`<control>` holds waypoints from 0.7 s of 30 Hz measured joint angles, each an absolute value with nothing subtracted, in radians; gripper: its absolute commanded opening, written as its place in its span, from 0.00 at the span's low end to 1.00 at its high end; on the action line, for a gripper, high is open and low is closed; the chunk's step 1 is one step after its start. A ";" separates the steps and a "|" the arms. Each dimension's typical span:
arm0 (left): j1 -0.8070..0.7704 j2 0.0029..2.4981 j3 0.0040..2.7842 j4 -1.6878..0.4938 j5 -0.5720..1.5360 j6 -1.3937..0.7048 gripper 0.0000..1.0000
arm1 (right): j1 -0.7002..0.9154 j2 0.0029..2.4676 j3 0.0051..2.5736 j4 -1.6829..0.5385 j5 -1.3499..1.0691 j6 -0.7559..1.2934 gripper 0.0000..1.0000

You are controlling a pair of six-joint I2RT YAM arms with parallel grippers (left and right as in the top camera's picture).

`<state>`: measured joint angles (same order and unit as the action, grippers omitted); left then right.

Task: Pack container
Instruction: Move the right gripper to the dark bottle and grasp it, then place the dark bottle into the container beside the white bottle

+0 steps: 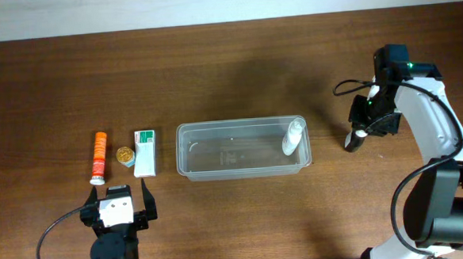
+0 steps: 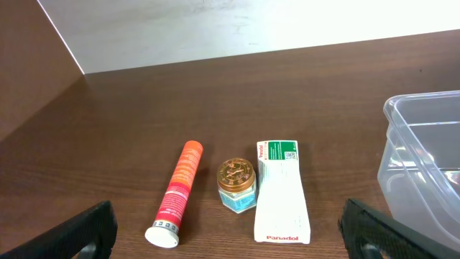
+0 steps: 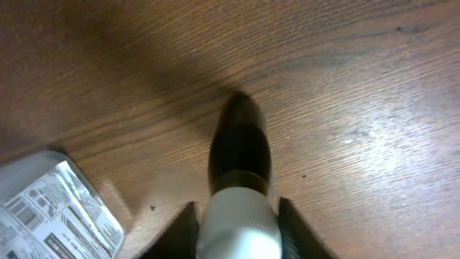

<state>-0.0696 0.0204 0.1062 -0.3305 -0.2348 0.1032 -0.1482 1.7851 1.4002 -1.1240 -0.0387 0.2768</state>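
Observation:
The clear plastic container lies in the middle of the table, and its left end shows in the left wrist view. A small white bottle lies inside it at the right end. My right gripper is right of the container, shut on the white cap of a dark bottle whose far end touches the table. My left gripper is open and empty near the front left, just in front of the small items; its fingers frame the left wrist view.
An orange tube, a small gold-lidded jar and a white-and-green Panadol box lie in a row left of the container. A printed label is on the container's right end, beside the right gripper.

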 measured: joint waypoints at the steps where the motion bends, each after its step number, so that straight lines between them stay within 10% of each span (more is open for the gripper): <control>1: -0.070 0.020 0.106 -0.331 -0.235 0.103 1.00 | -0.148 1.785 1.400 -1.125 -0.038 0.277 0.18; 21: -0.070 0.020 0.106 -0.330 -0.235 0.103 1.00 | 0.121 1.523 1.973 -1.489 -0.028 0.288 0.08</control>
<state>-0.0696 0.0204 0.1062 -0.3302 -0.2348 0.1032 0.1211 1.5230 1.9728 -1.4891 -0.0280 0.2882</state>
